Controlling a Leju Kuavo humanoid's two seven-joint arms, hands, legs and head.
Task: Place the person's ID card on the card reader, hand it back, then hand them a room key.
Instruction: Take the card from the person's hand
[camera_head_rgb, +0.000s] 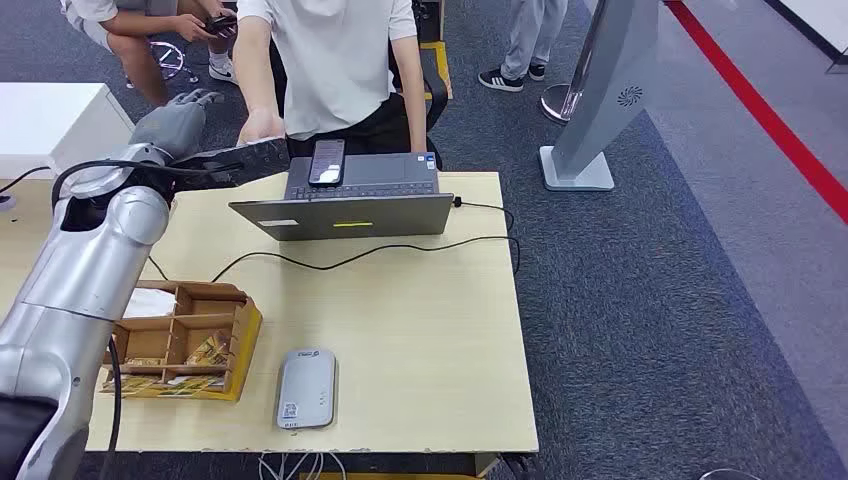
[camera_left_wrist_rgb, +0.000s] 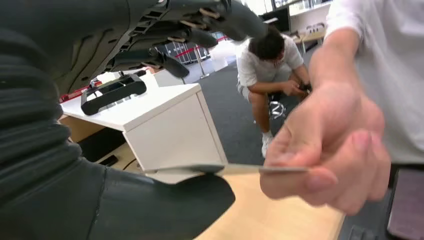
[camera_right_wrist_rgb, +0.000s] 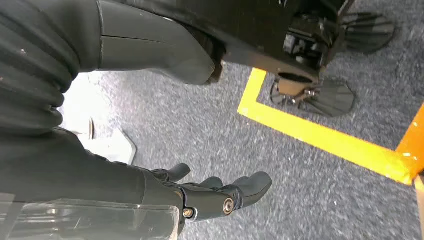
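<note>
Left wrist view: I see the thin grey ID card (camera_left_wrist_rgb: 235, 169) lying flat between my left hand (camera_left_wrist_rgb: 150, 120), fingers spread wide and thumb under its near end, and the person's hand (camera_left_wrist_rgb: 325, 150) pinching its far end. My right hand (camera_right_wrist_rgb: 200, 192) hangs empty.

my left arm (camera_head_rgb: 95, 260) is smooth silver casing, with a black cable looping over it near the wrist. my left hand (camera_head_rgb: 178, 122) is matte grey with dark fingers behind a ribbed grey cover. my right hand (camera_right_wrist_rgb: 200, 192) has small brass-coloured screws in its dark fingers.
</note>
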